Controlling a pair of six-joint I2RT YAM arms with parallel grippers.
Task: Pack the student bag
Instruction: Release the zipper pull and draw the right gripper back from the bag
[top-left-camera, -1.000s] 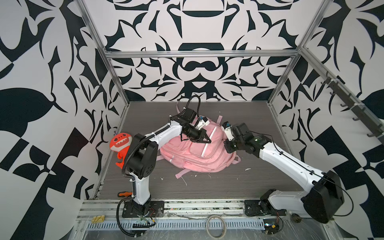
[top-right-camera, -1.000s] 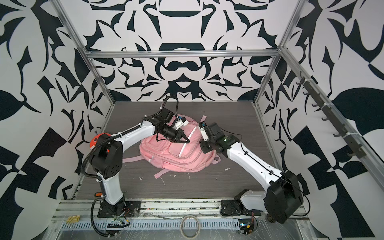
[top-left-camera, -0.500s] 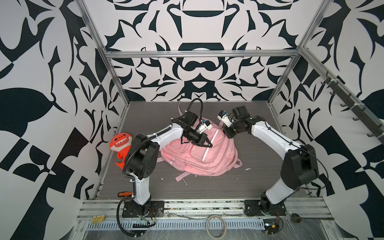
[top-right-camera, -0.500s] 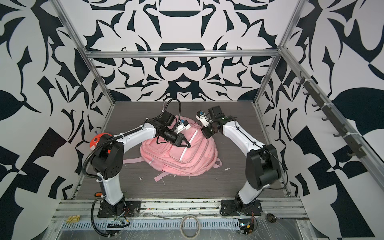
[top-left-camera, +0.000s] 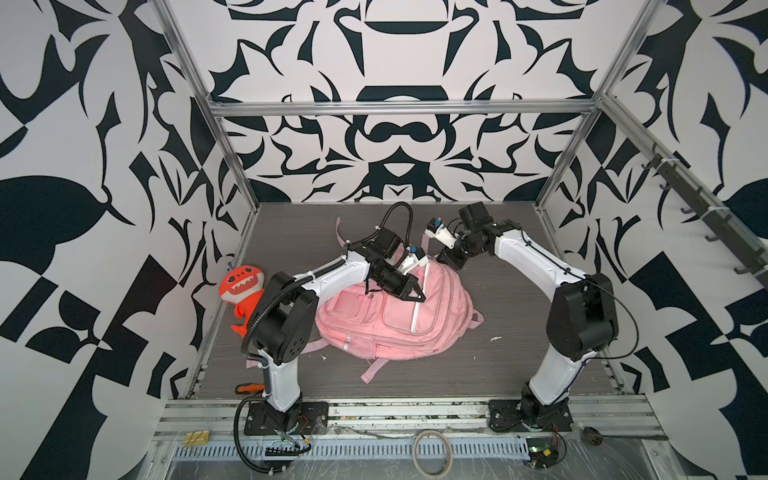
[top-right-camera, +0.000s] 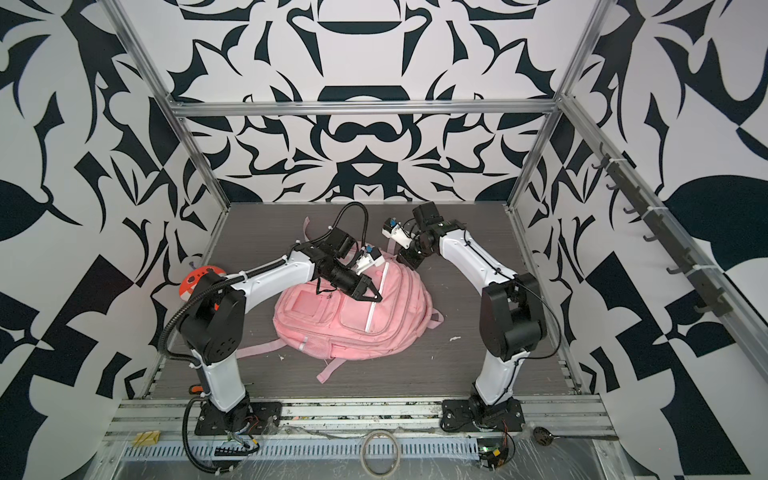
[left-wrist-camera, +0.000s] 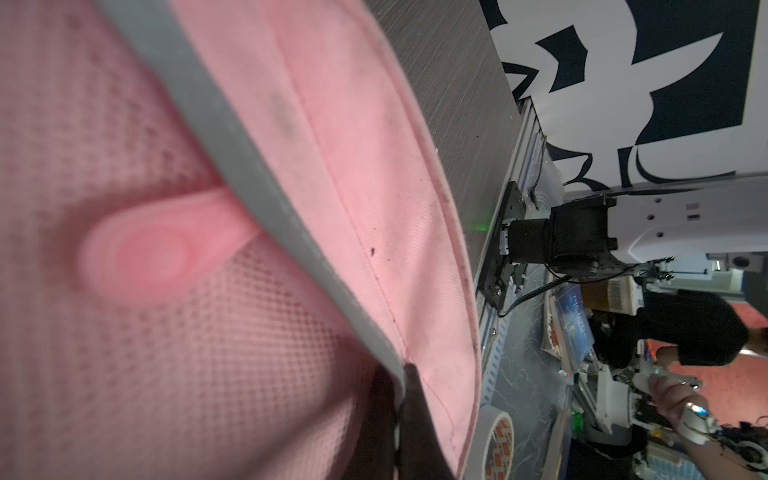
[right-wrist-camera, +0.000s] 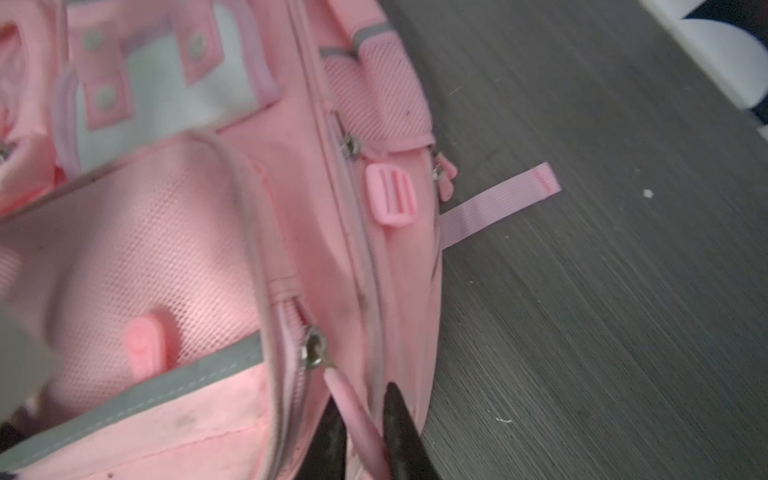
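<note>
The student bag (top-left-camera: 395, 324) (top-right-camera: 353, 316), a pink backpack, lies front-up in the middle of the grey table in both top views. My left gripper (top-left-camera: 417, 296) (top-right-camera: 374, 297) rests on its front by the white strip. In the left wrist view the left gripper (left-wrist-camera: 398, 386) is shut on the end of the bag's grey reflective strip (left-wrist-camera: 232, 158). My right gripper (top-left-camera: 451, 261) (top-right-camera: 409, 262) is at the bag's far top edge. In the right wrist view the right gripper (right-wrist-camera: 361, 401) stands slightly open. The pink zip pull (right-wrist-camera: 353, 411) lies loose between its fingers, just below the metal slider (right-wrist-camera: 313, 347).
An orange-red toothy plush (top-left-camera: 241, 286) leans at the table's left edge behind the left arm. Pink straps (top-left-camera: 374, 372) trail from the bag toward the front. A tape roll (top-left-camera: 432, 451) lies on the front rail. A hook rail (top-left-camera: 706, 216) lines the right wall.
The right arm swung from the bag's right side round to its far top edge, and its jaws parted a little. The left gripper slid slightly nearer on the bag's front.
</note>
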